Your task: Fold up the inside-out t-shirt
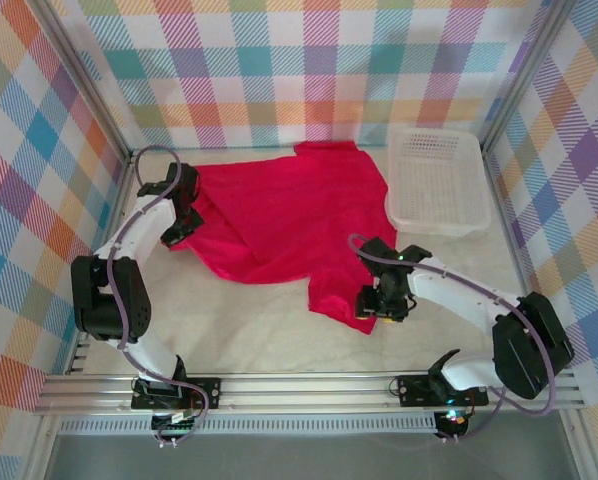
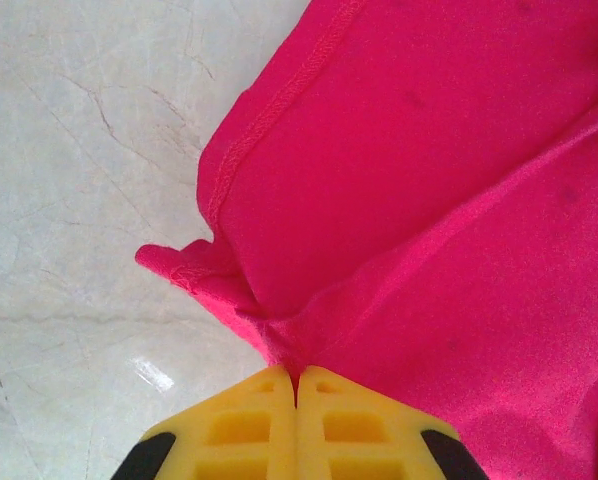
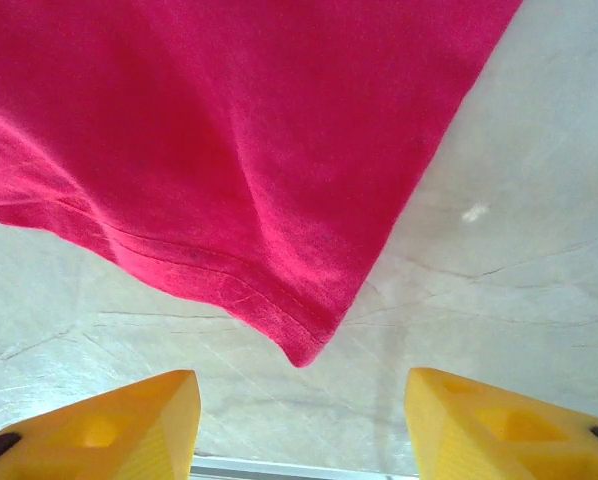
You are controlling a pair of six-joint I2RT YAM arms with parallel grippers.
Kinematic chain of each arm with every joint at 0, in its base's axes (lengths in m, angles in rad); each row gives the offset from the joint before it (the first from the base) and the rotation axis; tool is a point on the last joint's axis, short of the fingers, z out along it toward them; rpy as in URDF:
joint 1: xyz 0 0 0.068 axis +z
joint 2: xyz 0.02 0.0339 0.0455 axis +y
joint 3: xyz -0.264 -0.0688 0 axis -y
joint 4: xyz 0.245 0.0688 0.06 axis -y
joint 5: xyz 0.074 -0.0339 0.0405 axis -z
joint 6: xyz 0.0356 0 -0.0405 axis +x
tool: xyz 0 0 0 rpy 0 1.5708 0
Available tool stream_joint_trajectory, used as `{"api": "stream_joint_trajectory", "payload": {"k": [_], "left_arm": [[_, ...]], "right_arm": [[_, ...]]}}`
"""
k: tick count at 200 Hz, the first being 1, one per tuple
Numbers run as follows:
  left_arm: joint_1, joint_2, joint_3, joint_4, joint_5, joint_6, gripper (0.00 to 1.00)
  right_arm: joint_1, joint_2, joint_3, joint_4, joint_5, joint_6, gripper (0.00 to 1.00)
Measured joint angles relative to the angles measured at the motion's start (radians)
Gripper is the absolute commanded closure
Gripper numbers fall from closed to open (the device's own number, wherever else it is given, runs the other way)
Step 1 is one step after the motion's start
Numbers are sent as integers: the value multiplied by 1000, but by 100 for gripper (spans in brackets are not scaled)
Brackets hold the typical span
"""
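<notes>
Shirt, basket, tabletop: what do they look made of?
t-shirt: soft knit fabric, probably cotton jersey, matte; it drapes in folds and its hem shows a stitched seam.
basket: white plastic, apparently moulded, faint sheen; lattice of small holes in walls and floor.
tabletop: pale, marble-look, grey veins, glossy enough to throw a glare spot; real stone or printed laminate, cannot tell.

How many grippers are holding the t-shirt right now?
1. The left gripper has its jaws shut on the left edge of the t-shirt. The right gripper stands open just short of its near corner, holding nothing.
</notes>
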Motion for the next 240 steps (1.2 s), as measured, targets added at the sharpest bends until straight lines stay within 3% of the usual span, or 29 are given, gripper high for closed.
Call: {"api": "stream_joint_trajectory", "payload": {"k": [75, 84, 90, 99, 117, 140, 166, 197, 228, 240], "left_arm": [[2, 0, -7, 0, 7, 24, 98], [5, 0, -9, 0, 12, 26, 98], [7, 0, -11, 1, 17, 27, 98], [12, 0, -13, 1, 25, 27, 98], [16, 0, -16, 1, 40, 27, 98], [18, -2, -18, 1, 68, 27, 98], [17, -28, -20, 2, 99, 26, 97], [-11, -124, -52, 9, 108, 22, 88], [-112, -233, -198, 57, 131, -8, 75], [-158, -232, -256, 67, 148, -12, 64]], "right_arm": [[9, 114, -101, 244, -69, 135, 49], [9, 108, -102, 255, -74, 143, 59], [9, 108, -105, 266, -79, 152, 74], [10, 108, -108, 278, -79, 154, 87], [12, 108, -107, 276, -71, 159, 100], [10, 108, -22, 173, -6, 125, 100], [-12, 106, 235, 31, 96, 42, 100], [-40, 55, 488, -83, 239, -44, 100], [-68, -42, 433, -125, 305, -75, 100], [-79, -45, 350, -125, 305, -75, 100]]}}
